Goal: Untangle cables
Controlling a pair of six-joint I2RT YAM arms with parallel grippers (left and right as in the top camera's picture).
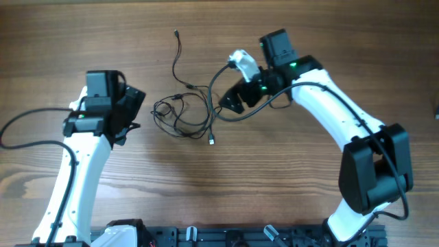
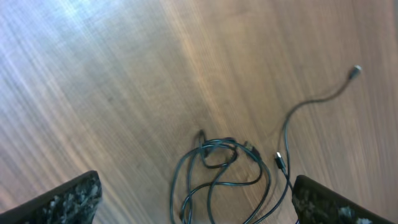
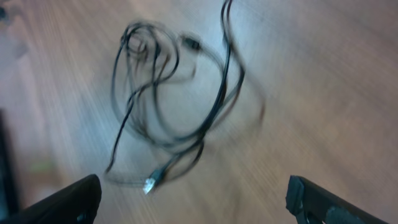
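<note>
The cables (image 1: 184, 113) lie as a loose tangle of thin black loops on the wooden table between my two arms. One strand runs up to a small plug (image 1: 176, 32), and another plug (image 1: 211, 140) rests at the tangle's lower right. My left gripper (image 1: 136, 115) stands open just left of the tangle. In the left wrist view the cables (image 2: 217, 171) lie between and ahead of its wide-apart fingers (image 2: 68, 202), touching neither. My right gripper (image 1: 228, 104) is open at the tangle's right edge. In the blurred right wrist view the cables (image 3: 168, 93) and a plug (image 3: 151, 183) lie ahead of it.
A thicker black cable (image 1: 250, 110) belonging to the right arm loops beside the tangle. The left arm's own cable (image 1: 27, 140) trails toward the table's left edge. A black rail (image 1: 226, 237) with the arm bases runs along the front edge.
</note>
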